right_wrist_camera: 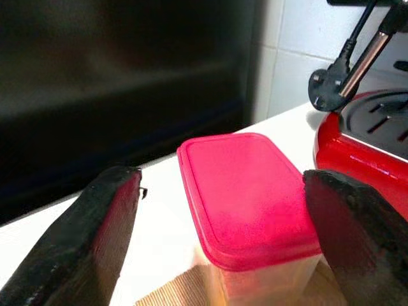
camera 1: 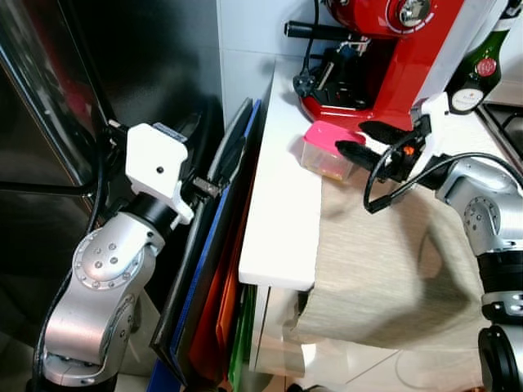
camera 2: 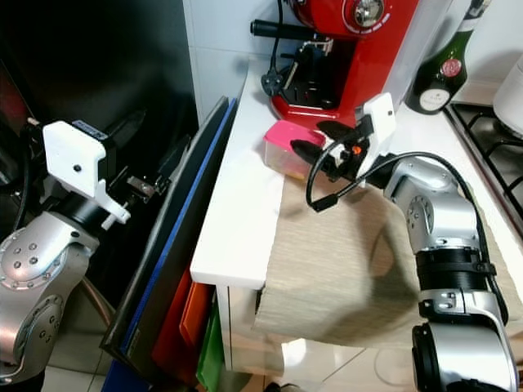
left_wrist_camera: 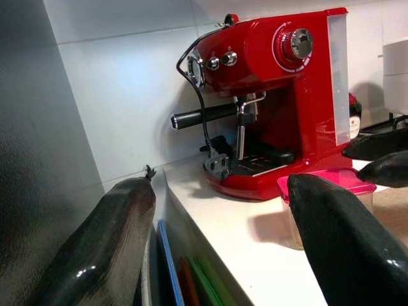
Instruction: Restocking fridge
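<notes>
The pink-lidded container (right_wrist_camera: 248, 204) stands upright on the white counter (camera 1: 282, 204), its long axis running straight away from the right gripper (camera 1: 350, 140), whose fingers are spread wide to either side without touching it. The red coffee machine (camera 1: 384, 57) crowds one flank; the other is bare counter out to the edge. The left gripper (left_wrist_camera: 223, 242) (fingers also spread wide) hangs off the counter's edge by the dark fridge (camera 1: 49, 122).

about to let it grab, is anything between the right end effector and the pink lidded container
Nothing visible does. The right end effector is open, one finger either side of the pink-lidded container, the gap between them free. The red coffee machine stands close behind the container, not in the path.
</notes>
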Controlling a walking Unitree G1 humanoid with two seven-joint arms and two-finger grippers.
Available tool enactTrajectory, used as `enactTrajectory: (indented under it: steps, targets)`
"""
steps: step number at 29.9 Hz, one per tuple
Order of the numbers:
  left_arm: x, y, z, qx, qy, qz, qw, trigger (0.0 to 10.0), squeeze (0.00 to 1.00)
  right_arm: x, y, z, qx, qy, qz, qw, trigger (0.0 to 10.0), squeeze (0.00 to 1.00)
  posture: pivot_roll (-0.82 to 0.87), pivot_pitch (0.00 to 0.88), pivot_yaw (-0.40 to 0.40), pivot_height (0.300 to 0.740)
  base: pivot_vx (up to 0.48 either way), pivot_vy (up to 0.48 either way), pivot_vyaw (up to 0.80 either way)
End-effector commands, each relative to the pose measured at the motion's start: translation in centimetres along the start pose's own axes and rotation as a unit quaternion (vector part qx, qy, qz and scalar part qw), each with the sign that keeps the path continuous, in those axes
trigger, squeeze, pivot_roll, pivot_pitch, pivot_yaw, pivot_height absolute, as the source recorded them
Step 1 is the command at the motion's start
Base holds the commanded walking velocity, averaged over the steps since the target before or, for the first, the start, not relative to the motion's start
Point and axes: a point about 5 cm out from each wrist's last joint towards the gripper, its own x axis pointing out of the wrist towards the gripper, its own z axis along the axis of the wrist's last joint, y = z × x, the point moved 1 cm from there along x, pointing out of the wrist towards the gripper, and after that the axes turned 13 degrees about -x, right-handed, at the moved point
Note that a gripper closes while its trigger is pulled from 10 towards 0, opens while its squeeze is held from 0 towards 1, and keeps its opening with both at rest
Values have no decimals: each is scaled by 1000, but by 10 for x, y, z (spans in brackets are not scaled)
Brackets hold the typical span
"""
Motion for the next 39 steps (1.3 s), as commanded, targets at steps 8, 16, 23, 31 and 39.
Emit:
enactTrajectory:
  steps: [8,16,23,31,39]
  targets:
    - [-1,8,4,12,-6,13,1000,10000,0,-1,-2,-1,-7,-6,-5,1000,10000,1000,162,0,-29,740,0,0,0]
    - [-1,7,4,13,-5,10,1000,10000,0,1,-11,2,-11,-19,-48,999,10000,1000,159,0,-28,740,0,0,0]
    - [-1,7,4,12,-5,11,1000,10000,0,3,-20,-2,-8,-7,-87,996,10000,1000,158,0,-30,740,0,0,0]
    - [-1,8,4,14,-5,11,1000,10000,0,8,-22,-11,-8,17,-101,995,10000,0,163,0,-29,740,0,0,0]
    - [-1,8,6,17,-6,10,1000,10000,0,12,-12,-13,-3,10,-51,999,10000,0,171,0,-31,740,0,0,0]
